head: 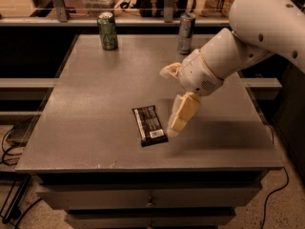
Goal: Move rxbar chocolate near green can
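On the grey table (86,128) we find the rxbar chocolate (149,124) lying flat just left of the gripper (169,100), whose jaws stand wide apart, holding nothing. The bar is thin and dark, with a white label patch at its near end. The green can (107,30) stands upright well beyond the jaws, far left.

Robot lab, jaws above grey drawer table (90,109), cables (285,182) on floor (288,211)
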Robot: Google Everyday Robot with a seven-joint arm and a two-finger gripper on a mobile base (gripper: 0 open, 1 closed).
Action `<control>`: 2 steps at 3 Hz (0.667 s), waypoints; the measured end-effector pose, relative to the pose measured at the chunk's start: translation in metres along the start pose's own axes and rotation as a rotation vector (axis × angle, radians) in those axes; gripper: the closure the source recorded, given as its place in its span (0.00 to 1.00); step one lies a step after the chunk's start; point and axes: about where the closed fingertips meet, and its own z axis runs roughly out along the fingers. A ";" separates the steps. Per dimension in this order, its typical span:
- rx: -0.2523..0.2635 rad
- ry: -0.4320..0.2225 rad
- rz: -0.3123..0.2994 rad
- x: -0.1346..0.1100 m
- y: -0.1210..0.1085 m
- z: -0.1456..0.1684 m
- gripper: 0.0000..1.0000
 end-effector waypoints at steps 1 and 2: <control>-0.072 0.001 -0.012 0.001 0.006 0.025 0.00; -0.129 0.009 -0.020 0.001 0.013 0.046 0.00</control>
